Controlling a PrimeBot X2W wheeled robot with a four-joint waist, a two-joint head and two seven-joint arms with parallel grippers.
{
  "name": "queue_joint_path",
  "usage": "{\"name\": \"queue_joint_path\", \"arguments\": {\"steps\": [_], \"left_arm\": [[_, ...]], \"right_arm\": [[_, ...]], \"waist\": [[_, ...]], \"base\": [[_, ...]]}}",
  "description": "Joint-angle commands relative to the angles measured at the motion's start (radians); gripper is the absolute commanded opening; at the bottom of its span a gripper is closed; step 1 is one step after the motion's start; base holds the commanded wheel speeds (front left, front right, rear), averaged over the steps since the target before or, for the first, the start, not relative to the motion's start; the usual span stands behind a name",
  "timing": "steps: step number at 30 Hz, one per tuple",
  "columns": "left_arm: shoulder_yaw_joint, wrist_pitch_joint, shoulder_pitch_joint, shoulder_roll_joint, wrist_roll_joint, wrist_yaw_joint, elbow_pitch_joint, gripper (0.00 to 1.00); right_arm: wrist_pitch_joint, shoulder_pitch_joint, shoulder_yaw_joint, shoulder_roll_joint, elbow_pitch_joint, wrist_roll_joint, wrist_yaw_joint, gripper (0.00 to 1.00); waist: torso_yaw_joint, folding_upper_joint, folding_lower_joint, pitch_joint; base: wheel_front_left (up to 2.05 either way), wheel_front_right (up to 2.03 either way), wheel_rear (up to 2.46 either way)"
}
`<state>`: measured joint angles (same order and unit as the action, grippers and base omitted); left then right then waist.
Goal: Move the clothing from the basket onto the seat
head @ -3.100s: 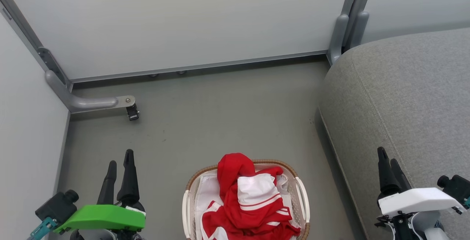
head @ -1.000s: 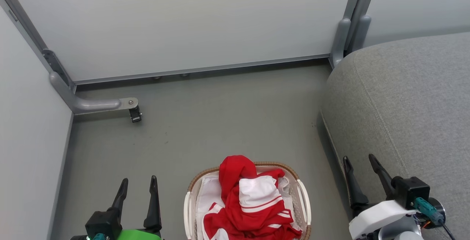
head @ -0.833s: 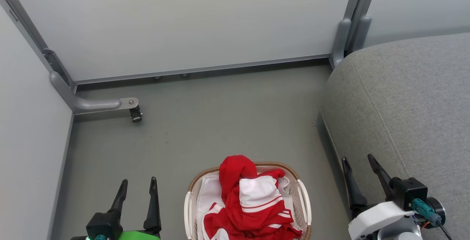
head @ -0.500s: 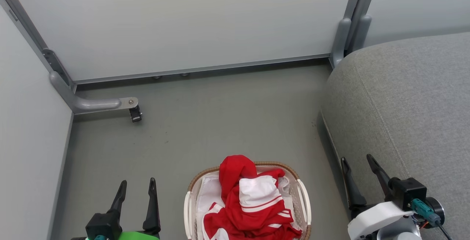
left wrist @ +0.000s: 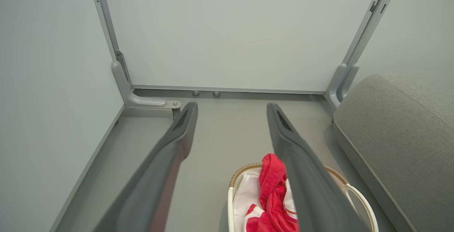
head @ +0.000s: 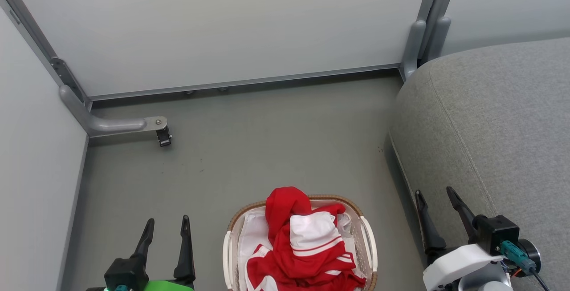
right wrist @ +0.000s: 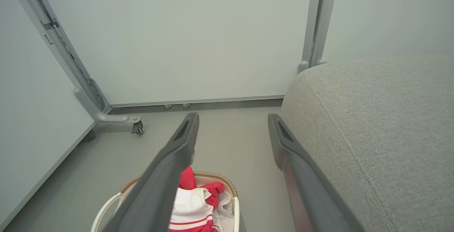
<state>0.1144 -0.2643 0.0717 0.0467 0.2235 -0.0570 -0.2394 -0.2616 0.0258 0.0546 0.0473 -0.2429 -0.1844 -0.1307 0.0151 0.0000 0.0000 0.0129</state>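
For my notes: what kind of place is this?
Probably a staged home corner in a lab: a grey sofa seat, a laundry basket of red clothing on the floor, pale partition panels with a castor.

clothing [head: 285,255] in the basket [head: 369,240], basket on the floor [head: 267,148], seat [head: 490,117] to its right, wall panel [head: 222,24] behind

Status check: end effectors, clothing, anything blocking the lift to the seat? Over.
Left end effector open, empty, left of basket. Right end effector open, empty, by seat. Clothing heaped in basket, untouched. Nothing seen blocking.
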Motion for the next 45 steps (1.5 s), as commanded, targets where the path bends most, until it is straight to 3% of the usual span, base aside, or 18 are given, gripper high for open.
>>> {"name": "queue_joint_path", "arguments": {"steps": [1, 13, 21, 28, 33, 45], "left_arm": [[0.0, 0.0, 0.004, 0.007, -0.008, 0.003, 0.001, 1.0], [0.017, 0.0, -0.018, 0.007, -0.017, -0.008, 0.001, 1.0], [0.067, 0.0, -0.156, 0.006, -0.102, -0.041, -0.008, 1.0], [0.144, 0.0, -0.361, 0.01, -0.168, -0.067, -0.046, 1.0], [0.234, 0.0, -0.519, 0.036, -0.174, -0.074, -0.124, 1.0], [0.617, 0.0, -0.83, 0.062, -0.063, -0.074, -0.455, 1.0]], "right_arm": [[-0.005, -0.008, -0.003, 0.006, 0.001, 0.004, 0.0, 1.0], [-0.005, 0.009, -0.012, 0.006, 0.017, 0.005, 0.0, 1.0], [-0.005, 0.115, -0.041, 0.006, 0.056, 0.019, 0.0, 1.0], [-0.005, 0.24, -0.071, 0.005, 0.115, 0.023, 0.0, 1.0], [-0.005, 0.324, -0.079, 0.005, 0.169, 0.043, 0.0, 1.0], [-0.005, 0.441, -0.142, 0.004, 0.275, 0.021, 0.0, 1.0]], "waist": [[0.0, 0.0, 0.0, 0.001], [-0.004, 0.0, 0.0, 0.039], [-0.017, 0.0, 0.0, 0.205], [-0.052, 0.0, 0.0, 0.424], [-0.106, 0.0, 0.0, 0.572], [-0.178, 0.0, 0.0, 0.775]], "base": [[0.0, 0.0, 0.0], [0.0, 0.0, 0.0], [0.0, 0.0, 0.0], [0.0, 0.0, 0.0], [0.0, 0.0, 0.0], [0.0, 0.0, 0.0]]}}
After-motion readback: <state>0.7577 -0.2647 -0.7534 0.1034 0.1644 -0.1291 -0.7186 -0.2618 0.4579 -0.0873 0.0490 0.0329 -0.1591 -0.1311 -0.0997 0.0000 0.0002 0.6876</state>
